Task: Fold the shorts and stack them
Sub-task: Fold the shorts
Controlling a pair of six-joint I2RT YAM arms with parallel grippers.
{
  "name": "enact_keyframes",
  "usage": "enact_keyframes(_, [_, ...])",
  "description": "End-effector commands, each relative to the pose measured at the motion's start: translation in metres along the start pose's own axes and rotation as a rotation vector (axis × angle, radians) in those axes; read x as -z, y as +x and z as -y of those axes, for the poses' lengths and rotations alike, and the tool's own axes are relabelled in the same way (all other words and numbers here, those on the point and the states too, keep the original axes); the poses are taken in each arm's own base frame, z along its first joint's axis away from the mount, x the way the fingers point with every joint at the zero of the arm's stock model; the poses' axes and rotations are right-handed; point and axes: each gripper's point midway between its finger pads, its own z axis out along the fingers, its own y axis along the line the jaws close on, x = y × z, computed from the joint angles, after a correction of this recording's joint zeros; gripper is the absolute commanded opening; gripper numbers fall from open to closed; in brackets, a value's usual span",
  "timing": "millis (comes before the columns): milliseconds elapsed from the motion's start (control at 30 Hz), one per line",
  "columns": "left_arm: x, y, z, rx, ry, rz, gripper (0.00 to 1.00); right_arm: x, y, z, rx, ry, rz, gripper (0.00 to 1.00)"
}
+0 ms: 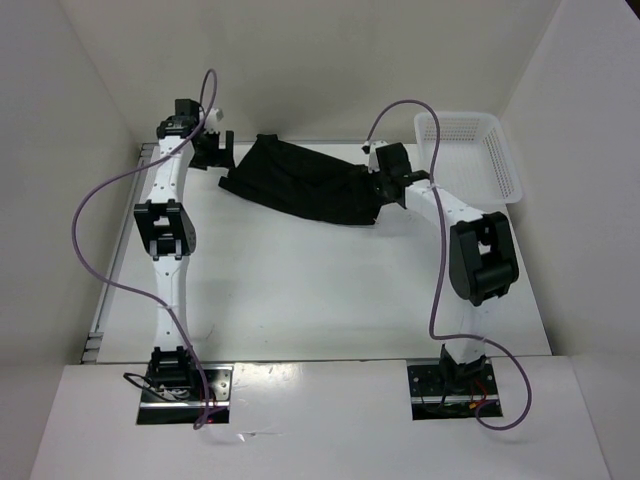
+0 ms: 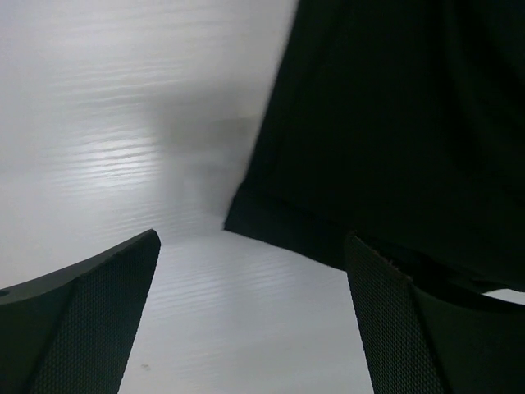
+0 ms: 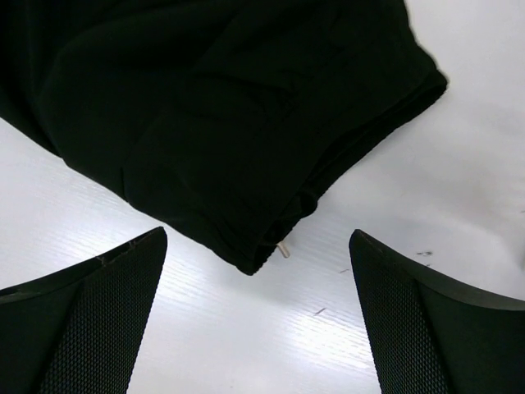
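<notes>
I see the shorts (image 1: 300, 185) lying in an untidy, perhaps half-folded heap at the far side of the bench (image 1: 300, 290), between my left hand (image 1: 213, 150) and right hand (image 1: 388, 188), both wide open and empty, so I judge folding unfinished and stacking not yet begun.

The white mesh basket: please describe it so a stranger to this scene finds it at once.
Look at the white table from above and go to its far right corner. There stands a white rectangular plastic mesh basket. Only it has perforated walls; the black fabric shorts to its left lie flat.
</notes>
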Motion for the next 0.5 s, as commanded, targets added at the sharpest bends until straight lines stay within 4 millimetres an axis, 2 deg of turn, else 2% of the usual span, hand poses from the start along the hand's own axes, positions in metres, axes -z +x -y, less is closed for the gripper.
enact_keyframes(0, [0.001, -0.013, 0.03, -0.038, 0.089, 0.043, 1.0, -0.008, 0.009, -0.01, -0.079, -0.04, -0.026, 0.96])
enact_keyframes(67, [0.001, -0.018, 0.03, -0.043, 0.088, 0.062, 1.0, -0.012, 0.012, -0.006, -0.106, -0.033, -0.037, 0.96])
enact_keyframes(133, [-0.01, -0.01, 0.03, -0.038, 0.098, 0.041, 1.0, -0.017, 0.021, -0.007, -0.126, -0.032, -0.06, 0.96])
enact_keyframes(167, [-0.008, -0.013, 0.03, -0.04, 0.098, 0.049, 1.0, -0.022, 0.027, -0.007, -0.138, -0.03, -0.077, 0.96])
enact_keyframes(233, [-0.026, 0.0, 0.029, -0.038, 0.082, 0.011, 1.0, -0.026, 0.033, -0.01, -0.158, -0.038, -0.093, 0.96])
enact_keyframes(333, [-0.047, 0.018, 0.015, -0.029, 0.025, -0.034, 1.0, -0.034, 0.042, -0.01, -0.168, -0.036, -0.119, 0.96])
enact_keyframes(400, [-0.055, 0.026, 0.011, -0.025, 0.012, -0.058, 1.0, -0.039, 0.05, -0.006, -0.188, -0.028, -0.139, 0.96])
enact_keyframes(433, [-0.059, 0.031, 0.009, -0.023, 0.002, -0.069, 1.0, -0.039, 0.045, -0.005, -0.202, -0.018, -0.129, 0.96])
enact_keyframes(467, [-0.06, 0.029, 0.009, -0.025, 0.002, -0.06, 1.0, -0.042, 0.049, -0.006, -0.221, -0.016, -0.14, 0.96])
